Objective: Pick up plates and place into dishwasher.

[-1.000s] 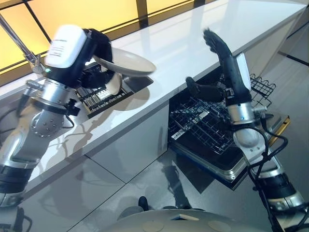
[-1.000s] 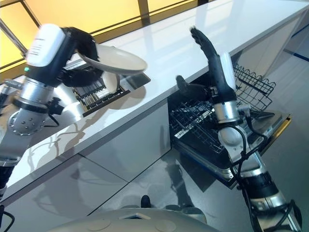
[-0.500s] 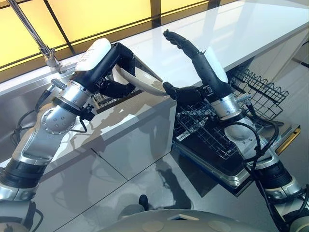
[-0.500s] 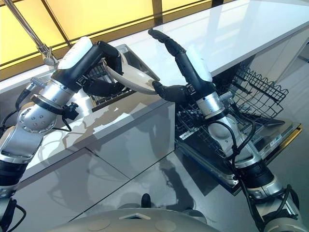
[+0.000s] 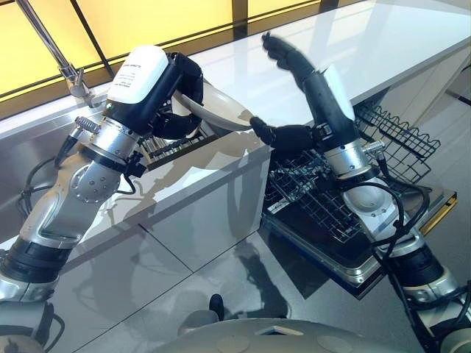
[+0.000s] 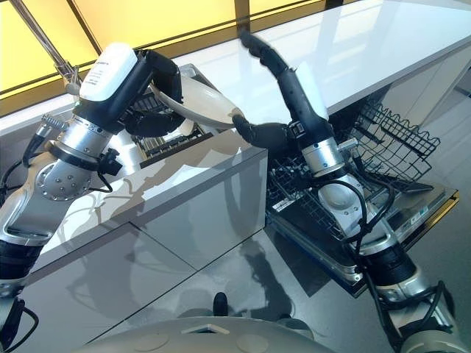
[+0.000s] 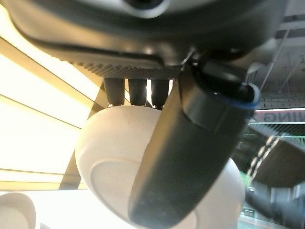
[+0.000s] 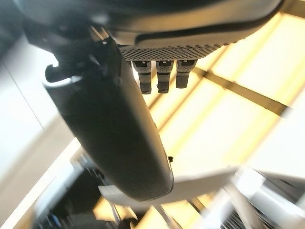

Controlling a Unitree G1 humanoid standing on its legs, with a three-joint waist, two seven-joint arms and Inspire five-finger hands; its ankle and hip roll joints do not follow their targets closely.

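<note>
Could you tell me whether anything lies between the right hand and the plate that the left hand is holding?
Nothing does: in the left eye view the right hand has its thumb tip at the rim of the plate, which the left hand grips above the countertop.

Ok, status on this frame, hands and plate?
Left hand shut on plate above counter. Right hand open, thumb at plate's rim. Dishwasher rack open, partly behind the right arm.

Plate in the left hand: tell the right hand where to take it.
Take the plate by its free rim, coming from the dishwasher side. The left hand covers the opposite edge, and the open right hand has its thumb near that free rim.
</note>
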